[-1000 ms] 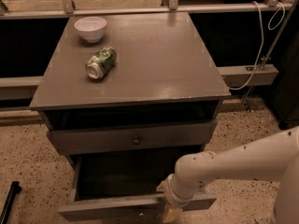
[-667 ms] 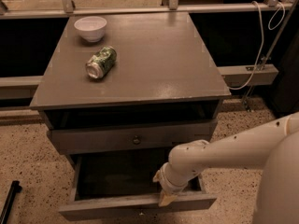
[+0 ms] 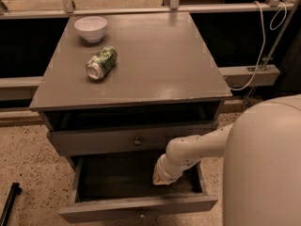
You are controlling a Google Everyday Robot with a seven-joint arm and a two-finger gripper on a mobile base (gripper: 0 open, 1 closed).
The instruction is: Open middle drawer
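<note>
The middle drawer [image 3: 141,206] is a grey wooden drawer with a low flat front. It is pulled well out at the bottom of the view, and its dark inside [image 3: 117,178] shows empty. Its small knob [image 3: 141,215] sits at the lower edge of the front. My gripper [image 3: 161,176] hangs at the end of the white arm over the right part of the drawer's inside, behind the front and apart from the knob.
Above it is another grey drawer [image 3: 94,142] with a round knob [image 3: 137,141]. On the cabinet top [image 3: 155,65] are a white bowl [image 3: 91,28] and a green can [image 3: 101,63] on its side. My white arm [image 3: 263,168] fills the right. A white cable [image 3: 256,46] hangs behind.
My gripper has moved from the drawer's front edge back over the drawer's inside. The drawer stays pulled out about as far as before.
</note>
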